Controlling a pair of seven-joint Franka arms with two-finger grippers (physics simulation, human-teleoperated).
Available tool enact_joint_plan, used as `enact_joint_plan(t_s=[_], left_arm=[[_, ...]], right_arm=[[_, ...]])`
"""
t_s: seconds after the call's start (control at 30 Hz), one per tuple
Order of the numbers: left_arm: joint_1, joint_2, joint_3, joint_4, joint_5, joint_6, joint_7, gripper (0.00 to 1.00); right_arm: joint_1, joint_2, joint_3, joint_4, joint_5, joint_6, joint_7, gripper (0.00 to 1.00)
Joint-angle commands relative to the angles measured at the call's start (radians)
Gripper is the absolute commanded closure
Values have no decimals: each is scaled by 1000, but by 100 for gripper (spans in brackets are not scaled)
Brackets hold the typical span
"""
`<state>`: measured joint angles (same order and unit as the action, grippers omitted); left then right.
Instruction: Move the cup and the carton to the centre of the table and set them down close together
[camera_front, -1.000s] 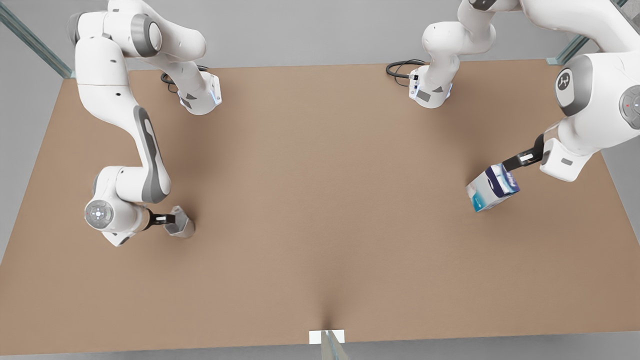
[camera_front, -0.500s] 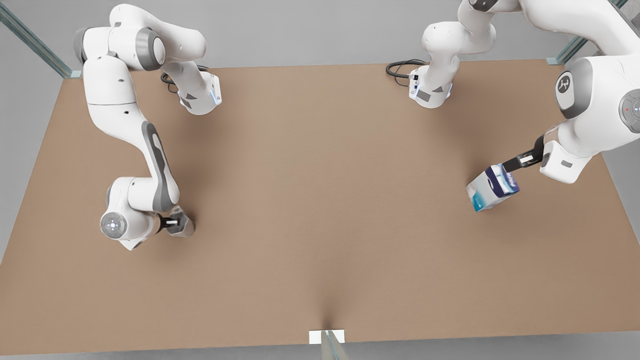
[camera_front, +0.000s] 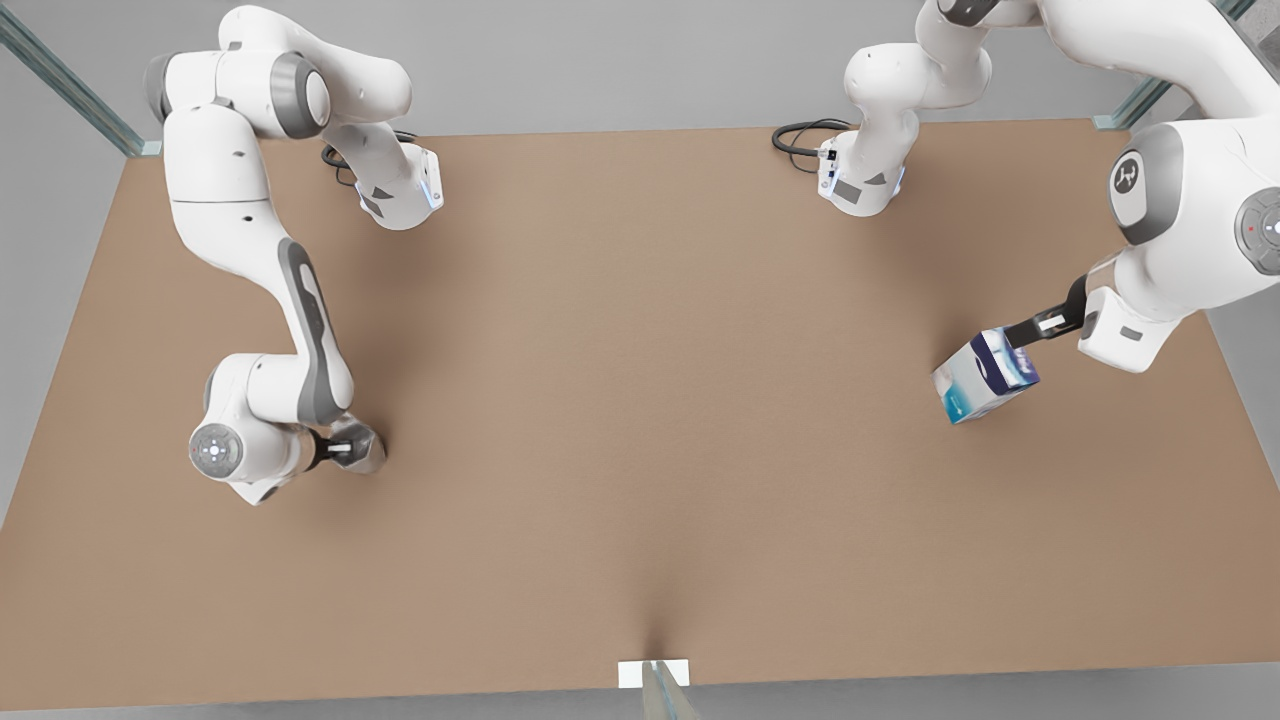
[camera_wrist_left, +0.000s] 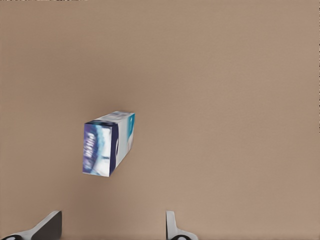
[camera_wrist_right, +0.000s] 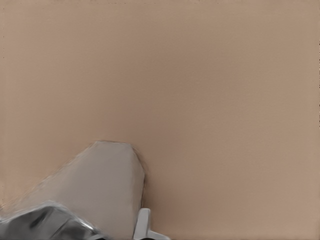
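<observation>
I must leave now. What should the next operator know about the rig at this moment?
Left gripper: open, fingers apart, beside the white carton with the dark blue band, not gripping it; the carton lies on the brown tabletop at the front view's right.
Right gripper: at the small silvery-grey faceted cup, at the front view's left; one finger lies against the cup, but a closed grasp cannot be confirmed.
Done: both arms are at their objects.
Left: grasp each, carry both to the table's centre, set them down close together.
</observation>
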<state>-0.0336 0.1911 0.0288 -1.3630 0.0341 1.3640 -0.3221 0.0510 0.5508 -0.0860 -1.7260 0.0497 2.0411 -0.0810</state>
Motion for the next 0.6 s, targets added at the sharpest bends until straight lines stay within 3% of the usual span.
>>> enact_joint_plan(t_s=[0.0,0.13,0.37,0.57], left_arm=[[1,-4,2,-8,3,0,-2,0],[1,-47,31,-82,-3,41,31,0],[1,-99,118,-177,-40,113,144,0],[3,-105,197,-373,-31,285,132,0]], right_arm=[[1,-2,6,8,-1,1,1,79],[62,4,117,91,15,-2,124,79],[339,176,123,338,133,11,455,79],[483,305,124,502,183,68,647,79]])
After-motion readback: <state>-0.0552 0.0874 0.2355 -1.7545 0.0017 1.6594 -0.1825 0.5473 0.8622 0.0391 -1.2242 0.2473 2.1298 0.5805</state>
